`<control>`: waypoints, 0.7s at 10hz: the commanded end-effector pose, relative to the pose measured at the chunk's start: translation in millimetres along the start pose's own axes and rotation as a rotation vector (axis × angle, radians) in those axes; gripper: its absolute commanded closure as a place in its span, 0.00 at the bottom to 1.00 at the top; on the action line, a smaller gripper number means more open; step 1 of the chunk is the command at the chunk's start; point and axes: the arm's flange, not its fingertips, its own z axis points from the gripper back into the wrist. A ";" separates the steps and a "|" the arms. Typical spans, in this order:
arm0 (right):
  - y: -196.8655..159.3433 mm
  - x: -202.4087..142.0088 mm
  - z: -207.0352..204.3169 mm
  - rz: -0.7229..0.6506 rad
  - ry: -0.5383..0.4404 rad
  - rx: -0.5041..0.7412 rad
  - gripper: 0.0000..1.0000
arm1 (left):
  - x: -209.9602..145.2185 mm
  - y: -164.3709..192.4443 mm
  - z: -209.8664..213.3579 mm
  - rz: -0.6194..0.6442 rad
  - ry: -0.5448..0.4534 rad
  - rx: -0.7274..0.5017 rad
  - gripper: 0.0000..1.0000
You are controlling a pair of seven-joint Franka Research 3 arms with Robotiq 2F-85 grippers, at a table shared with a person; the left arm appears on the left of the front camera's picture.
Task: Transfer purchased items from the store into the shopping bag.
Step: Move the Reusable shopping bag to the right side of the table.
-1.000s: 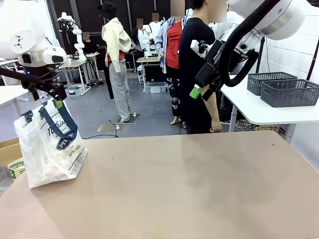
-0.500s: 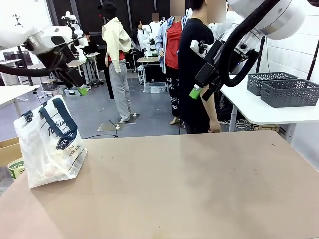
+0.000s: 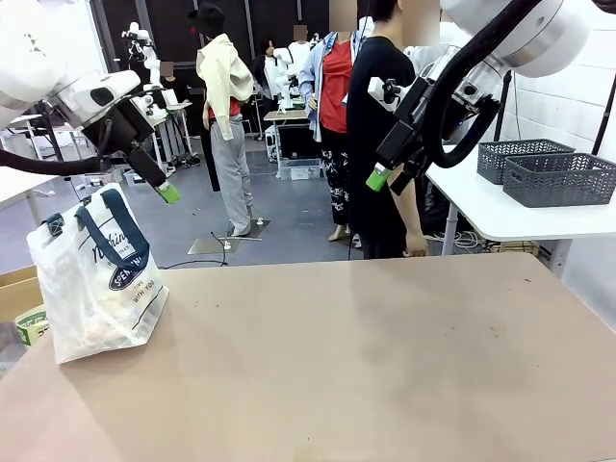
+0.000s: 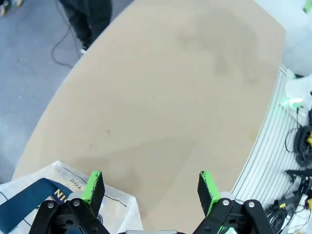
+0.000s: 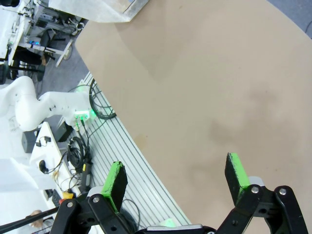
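The shopping bag [image 3: 96,284], translucent white with navy handles and print, stands upright at the table's left edge. It also shows at the bottom left of the left wrist view [image 4: 44,195] and at the top of the right wrist view [image 5: 105,7]. Its cloudy wall hides the purchased items. My left gripper [image 3: 166,191] hangs open just up and right of the bag's handles, holding nothing [image 4: 151,187]. My right gripper [image 3: 380,176] is open and empty, high over the table's near right part. Two dark grey openwork baskets [image 3: 558,178] sit at the right; which one is the store, I cannot tell.
The baskets rest on a white side table [image 3: 500,217] beyond the right far corner. A person in black [image 3: 375,96] stands at the far edge behind my right gripper. A cardboard box [image 3: 14,289] sits beside the bag, off the brown table [image 3: 366,366].
My left gripper has swung from just above the bag's handles to the right, away from the bag. The right arm and the bag have not moved.
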 end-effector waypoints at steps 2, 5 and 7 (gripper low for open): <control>1.3 0.1 -0.9 -0.015 0.006 0.001 0.00 | -1.8 6.7 7.6 -0.052 -0.043 -0.078 0.00; 1.3 0.1 -0.9 -0.015 0.006 0.001 0.00 | -1.5 0.4 2.1 -0.041 -0.026 -0.054 0.00; 1.3 0.1 -0.9 -0.015 0.006 0.001 0.00 | -1.5 0.4 2.1 -0.041 -0.026 -0.054 0.00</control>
